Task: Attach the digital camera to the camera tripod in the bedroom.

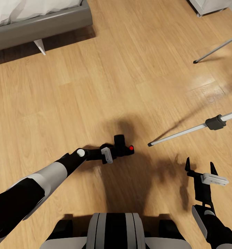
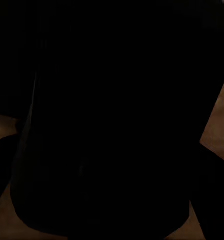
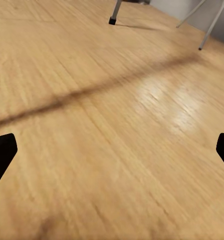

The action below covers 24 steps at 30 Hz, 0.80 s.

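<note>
In the head view my left gripper (image 1: 116, 150) is shut on the small black digital camera (image 1: 122, 144), whose red button (image 1: 131, 148) faces right, a little above the wood floor. The left wrist view is almost all the camera's dark body (image 2: 106, 120). Two silver legs of the camera tripod reach in from the right: the near leg (image 1: 185, 132) has a black joint (image 1: 216, 122) and ends just right of the camera; the far leg (image 1: 216, 48) lies further back. My right gripper (image 1: 200, 165) is open and empty below the near leg. Its fingertips (image 3: 1, 155) frame bare floor.
A grey-framed bed (image 1: 39, 24) with white bedding stands at the back left on a white foot (image 1: 39, 45). White furniture (image 1: 212, 5) sits at the back right. A black-footed leg (image 3: 114, 12) and thin grey legs (image 3: 212, 25) show far off in the right wrist view.
</note>
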### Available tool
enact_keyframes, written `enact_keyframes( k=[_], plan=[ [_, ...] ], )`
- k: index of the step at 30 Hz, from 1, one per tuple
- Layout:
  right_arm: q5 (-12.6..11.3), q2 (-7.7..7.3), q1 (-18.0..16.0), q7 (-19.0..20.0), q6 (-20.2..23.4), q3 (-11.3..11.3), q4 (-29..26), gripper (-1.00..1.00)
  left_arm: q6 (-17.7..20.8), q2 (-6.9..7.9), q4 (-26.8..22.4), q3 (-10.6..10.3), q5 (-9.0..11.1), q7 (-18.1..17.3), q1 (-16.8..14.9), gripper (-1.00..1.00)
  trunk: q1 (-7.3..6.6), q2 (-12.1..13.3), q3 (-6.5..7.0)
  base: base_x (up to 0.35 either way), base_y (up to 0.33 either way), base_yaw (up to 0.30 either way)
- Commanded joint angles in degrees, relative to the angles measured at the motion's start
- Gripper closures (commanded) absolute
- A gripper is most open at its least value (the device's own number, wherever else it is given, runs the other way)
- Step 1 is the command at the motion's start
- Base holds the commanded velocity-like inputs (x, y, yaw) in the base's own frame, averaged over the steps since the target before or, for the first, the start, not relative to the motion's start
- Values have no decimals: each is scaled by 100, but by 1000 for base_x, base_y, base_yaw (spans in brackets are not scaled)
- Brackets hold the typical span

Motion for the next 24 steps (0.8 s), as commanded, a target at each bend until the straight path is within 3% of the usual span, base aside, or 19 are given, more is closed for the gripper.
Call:
enact_keyframes(
  k=[1,16,17,24],
  plan=[
    [-19,-3,-2,-9,-16,10,2,-100,-18,-1,4,16,-32,7,-3,100,0,-1,-2,0,0,0],
    [-19,-3,-2,-9,-14,10,2,-100,-17,-2,4,24,-28,6,-3,100,0,-1,-2,0,0,0],
    [-23,4,-2,-15,-18,6,2,-100,-14,16,-65,170,-14,1,-3,100,0,-1,2,0,0,0],
    [-26,82,-2,-17,-18,2,2,-100,-14,31,-65,178,-14,-2,-3,100,0,-1,52,0,0,0]
  ],
)
